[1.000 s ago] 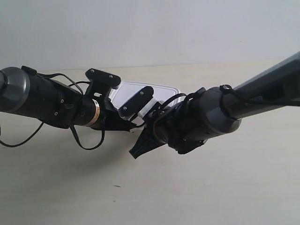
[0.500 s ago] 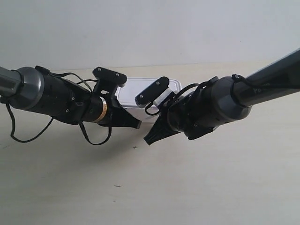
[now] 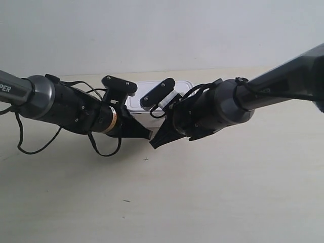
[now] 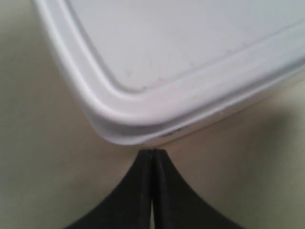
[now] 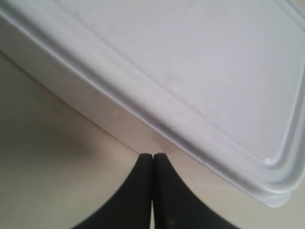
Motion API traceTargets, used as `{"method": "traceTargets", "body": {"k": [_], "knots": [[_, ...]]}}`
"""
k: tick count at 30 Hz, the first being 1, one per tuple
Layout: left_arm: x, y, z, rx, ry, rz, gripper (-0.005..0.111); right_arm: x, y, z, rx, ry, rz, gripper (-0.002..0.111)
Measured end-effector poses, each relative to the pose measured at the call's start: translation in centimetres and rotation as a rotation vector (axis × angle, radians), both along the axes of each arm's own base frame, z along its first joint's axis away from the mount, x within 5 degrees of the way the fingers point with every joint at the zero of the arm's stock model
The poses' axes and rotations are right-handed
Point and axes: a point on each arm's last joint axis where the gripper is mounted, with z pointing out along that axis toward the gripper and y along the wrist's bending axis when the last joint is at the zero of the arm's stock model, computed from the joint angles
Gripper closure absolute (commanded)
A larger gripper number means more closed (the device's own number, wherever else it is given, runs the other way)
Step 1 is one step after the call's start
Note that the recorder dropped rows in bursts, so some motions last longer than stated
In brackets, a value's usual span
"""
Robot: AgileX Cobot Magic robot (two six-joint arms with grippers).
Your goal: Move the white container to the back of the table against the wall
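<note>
The white container [image 3: 135,107] lies on the table [image 3: 212,192] close to the wall [image 3: 162,30], half hidden behind both arms. In the left wrist view my left gripper [image 4: 152,151] is shut, its tip touching a rounded corner of the container [image 4: 181,57] below the lid rim. My right gripper [image 5: 152,155] is shut too, and its tip rests against the long side wall of the container [image 5: 190,62]. In the exterior view the shut gripper [image 3: 148,134] of the arm at the exterior view's left and the shut gripper [image 3: 154,143] of the arm at the exterior view's right meet in front of the box.
Loose black cables [image 3: 101,152] hang from the arm at the exterior view's left and graze the table. A few tiny dark specks [image 3: 125,201] dot the beige surface in front of the arms.
My right arm has pushed farther toward the wall, and the white container has slid back a little with it. Both grippers stay shut.
</note>
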Motion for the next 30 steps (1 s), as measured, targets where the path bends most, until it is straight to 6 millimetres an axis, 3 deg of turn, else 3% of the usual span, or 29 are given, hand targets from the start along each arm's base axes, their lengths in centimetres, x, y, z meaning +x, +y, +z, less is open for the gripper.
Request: {"method": "traceTargets", "body": {"k": [6,18,26,30], "knots": [[0.9,0.8,0.6,-0.052,-0.001,-0.006,0.107,1.2,-0.6,0.5,-0.013,-0.026,0.0,0.108],[1.8,0.4,1.6,-0.031,-0.05,-0.082,0.107,2.6,0.2,-0.6,-0.127,-0.052,0.082,0.108],[2.6,-0.1,0.2,0.03,-0.056,-0.189,0.107,3.1,0.2,-0.1,-0.228,-0.083,0.168,0.108],[3.1,-0.3,0.1,0.06,-0.077,-0.224,0.107,3.7,-0.7,-0.3,-0.276,-0.09,0.191,0.108]]}}
